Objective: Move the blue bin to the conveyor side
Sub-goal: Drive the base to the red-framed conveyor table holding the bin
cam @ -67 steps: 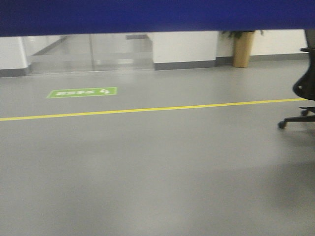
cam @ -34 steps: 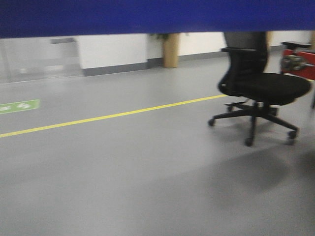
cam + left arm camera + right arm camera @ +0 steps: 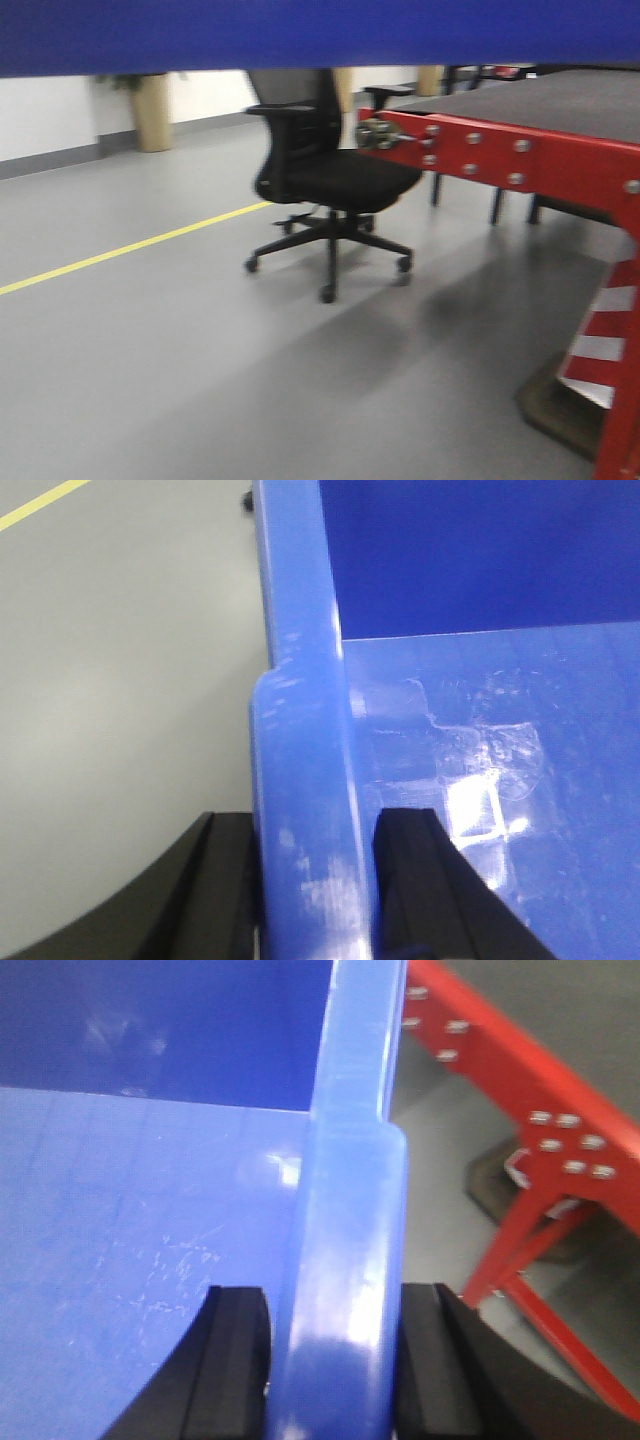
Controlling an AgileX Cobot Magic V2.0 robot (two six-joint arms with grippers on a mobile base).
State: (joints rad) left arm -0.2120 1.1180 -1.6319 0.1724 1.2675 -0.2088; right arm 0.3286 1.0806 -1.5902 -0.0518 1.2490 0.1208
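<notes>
The bin (image 3: 300, 730), glossy stiff blue plastic, looks empty where visible: probably light, but slippery. It hangs above the floor between two arms. The left gripper (image 3: 318, 880) and right gripper (image 3: 333, 1360) each pinch a thick side rim, the surest hold. The conveyor (image 3: 560, 100) is near right, a chair (image 3: 330, 180) beyond.

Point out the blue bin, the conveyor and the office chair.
blue bin (image 3: 300, 710): left wrist view, on its thick top rim.
conveyor (image 3: 570, 100): front-facing view, on the dark belt surface.
office chair (image 3: 345, 180): front-facing view, on the black seat.
</notes>
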